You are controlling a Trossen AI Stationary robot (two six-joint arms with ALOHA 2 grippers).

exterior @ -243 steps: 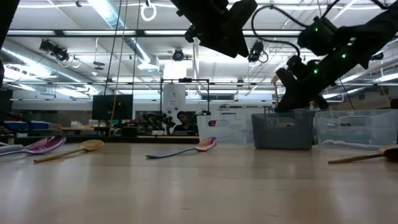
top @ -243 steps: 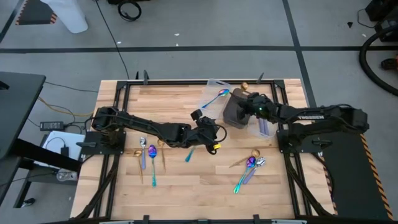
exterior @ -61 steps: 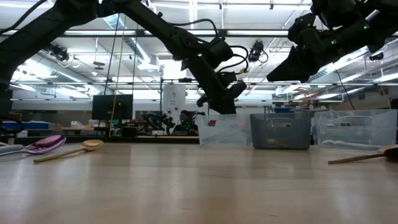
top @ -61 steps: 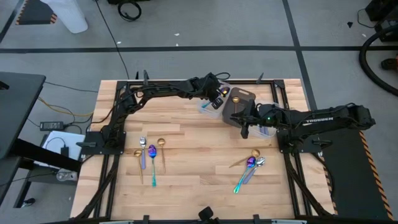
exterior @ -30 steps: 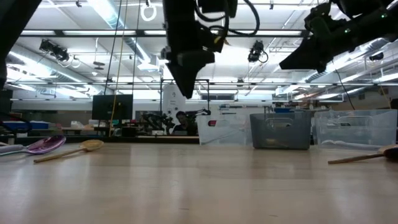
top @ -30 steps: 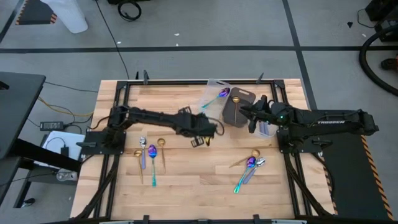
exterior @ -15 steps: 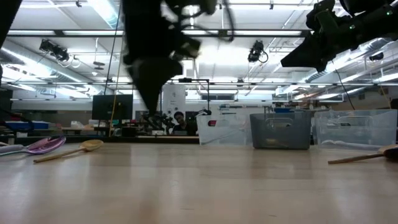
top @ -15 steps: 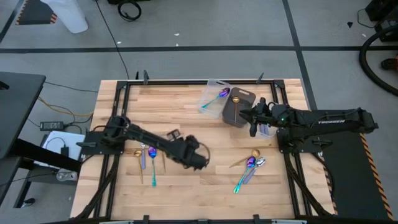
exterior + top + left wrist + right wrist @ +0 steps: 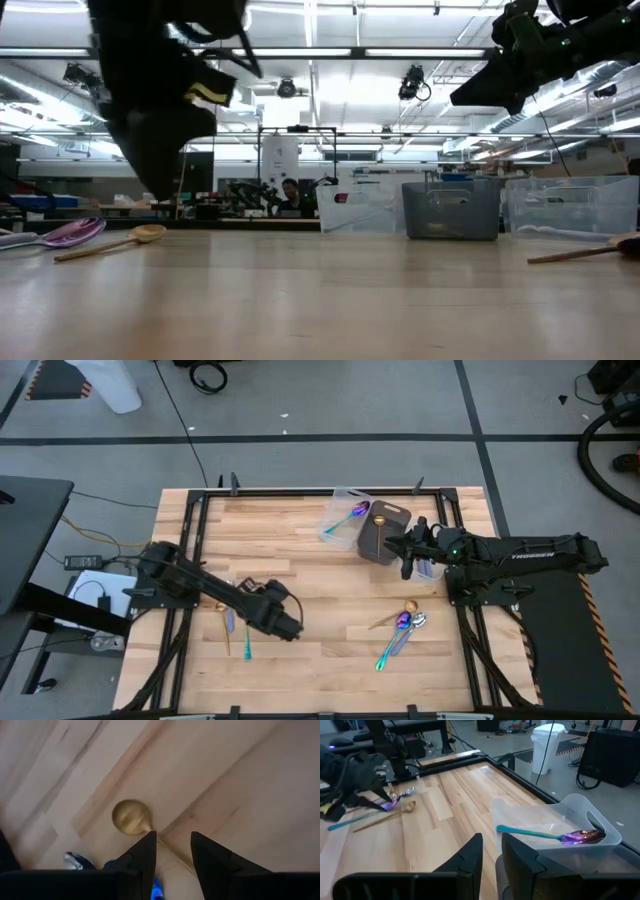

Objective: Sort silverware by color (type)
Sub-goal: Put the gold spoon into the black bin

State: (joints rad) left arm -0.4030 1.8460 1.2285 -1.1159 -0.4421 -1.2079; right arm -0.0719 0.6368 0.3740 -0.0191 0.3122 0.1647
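A left cluster of spoons lies flat on the wooden table: a gold spoon (image 9: 221, 606), an iridescent one with a teal handle (image 9: 247, 648), and another gold spoon (image 9: 131, 817). My left gripper (image 9: 172, 852) hangs open just above that second gold spoon, fingers on either side of its neck, clear of the table in the low view (image 9: 163, 190). One iridescent spoon (image 9: 547, 835) lies in a clear tray (image 9: 343, 517). My right gripper (image 9: 407, 557) waits open beside the dark bin (image 9: 380, 536).
A second cluster of gold, purple, silver and teal spoons (image 9: 402, 625) lies at the near right. Another clear tray (image 9: 427, 567) sits under my right arm. A black frame (image 9: 190, 520) rims the table. Bare wood spans the middle and near side.
My left gripper has swept from the table's middle toward the left and near edges, sinking and rolling about its own axis, and now hovers over the left spoon cluster. Its fingers have stayed open. The iridescent spoon has gone from the table's middle, and a gold spoon now lies in the dark bin.
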